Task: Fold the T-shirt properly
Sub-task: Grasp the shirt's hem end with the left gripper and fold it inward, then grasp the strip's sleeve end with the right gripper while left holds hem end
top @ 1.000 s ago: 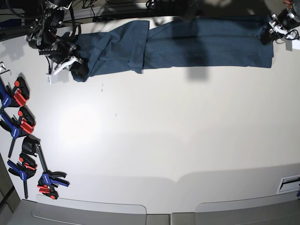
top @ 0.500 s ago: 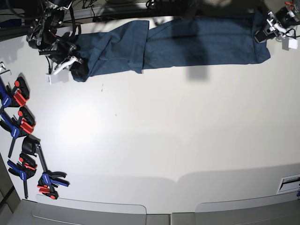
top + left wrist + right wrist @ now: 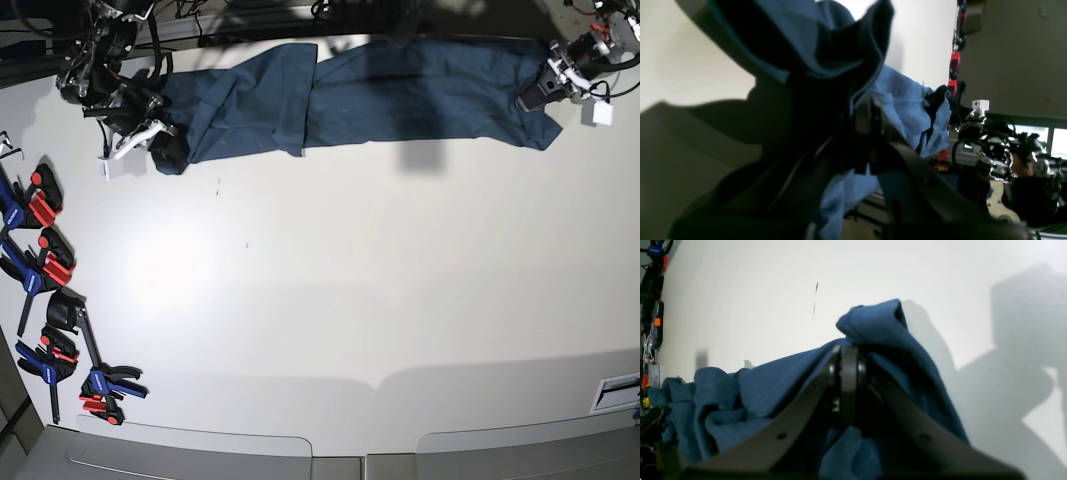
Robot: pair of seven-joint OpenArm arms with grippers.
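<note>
T-shirt (image 3: 400,90): soft matt woven cloth, wrinkled. Table (image 3: 350,280): smooth, matt white, faint sheen. Clamps (image 3: 45,270): glossy red and blue plastic. Right gripper (image 3: 848,373) fingers (image 3: 800,413): dull dark metal.

Open white tabletop (image 3: 350,280) across the middle and near side

Obstacles: the wrinkled dark teal-blue cotton T-shirt (image 3: 380,95) along the far edge, red-blue-black clamps (image 3: 45,290) down the left edge.

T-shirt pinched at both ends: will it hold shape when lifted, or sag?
Likely sags: the T-shirt lies limp and wrinkled, and bunches into soft folds around the right gripper. Probably light; the lifted hem droops over the left gripper. It may drag across the table rather than slide stiffly.
</note>
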